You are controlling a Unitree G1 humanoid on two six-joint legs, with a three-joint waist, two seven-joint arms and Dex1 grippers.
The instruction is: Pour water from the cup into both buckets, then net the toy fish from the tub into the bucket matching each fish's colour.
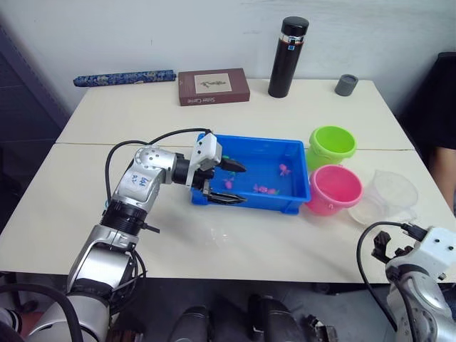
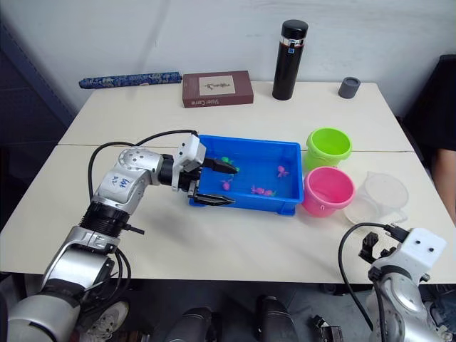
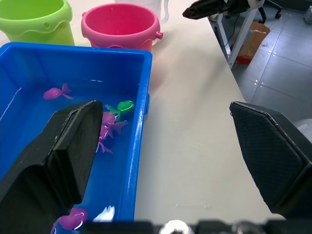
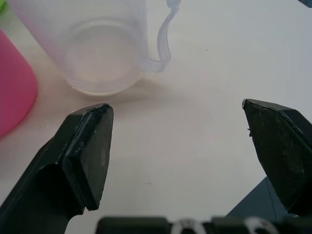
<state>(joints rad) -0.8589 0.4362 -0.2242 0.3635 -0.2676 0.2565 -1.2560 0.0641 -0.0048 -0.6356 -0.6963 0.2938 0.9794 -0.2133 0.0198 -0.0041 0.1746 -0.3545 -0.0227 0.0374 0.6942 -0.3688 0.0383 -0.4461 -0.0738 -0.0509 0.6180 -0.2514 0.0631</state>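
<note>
The blue tub (image 1: 251, 203) stands mid-table holding water and toy fish: a pink fish (image 1: 283, 169), more pink fish (image 3: 109, 122) and a green fish (image 3: 125, 106). My left gripper (image 1: 229, 183) is open at the tub's left end. Its jaws straddle the tub's near wall, one finger (image 3: 63, 146) inside and the other over the table. Right of the tub stand the lime green bucket (image 1: 332, 144) and, nearer, the pink bucket (image 1: 335, 189). The clear cup (image 1: 388, 196) sits right of the pink bucket. My right gripper (image 4: 180, 146) is open and empty, short of the cup (image 4: 102, 48) near the table's front right edge.
At the back of the table stand a tall black flask (image 1: 288, 47), a small grey cup (image 1: 346, 85), a brown book (image 1: 214, 86) and a rolled blue item (image 1: 125, 77). A person's arm (image 1: 447, 178) shows at the right edge.
</note>
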